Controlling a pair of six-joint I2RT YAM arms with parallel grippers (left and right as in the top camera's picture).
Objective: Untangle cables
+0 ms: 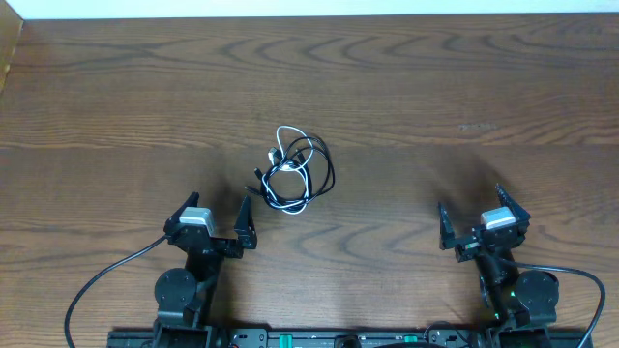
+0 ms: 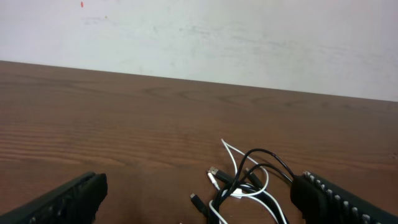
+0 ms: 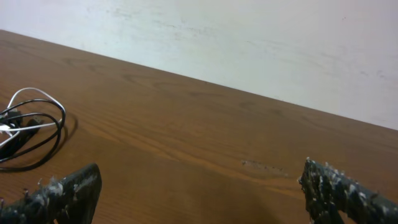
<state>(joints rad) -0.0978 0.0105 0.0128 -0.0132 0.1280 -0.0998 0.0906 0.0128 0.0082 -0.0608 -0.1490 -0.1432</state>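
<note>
The cables lie in one small tangle on the wooden table, a white cord looped through black ones, with loose plugs at its left side. My left gripper sits just below and left of the tangle, open and empty. In the left wrist view the cables lie ahead between the jaws, nearer the right finger; nothing touches them. My right gripper stands open and empty far to the right. The right wrist view shows the cables at its far left edge.
A pale scuff mark is on the table ahead of the right arm. A thick black wire runs from the left gripper. The table's back edge meets a white wall.
</note>
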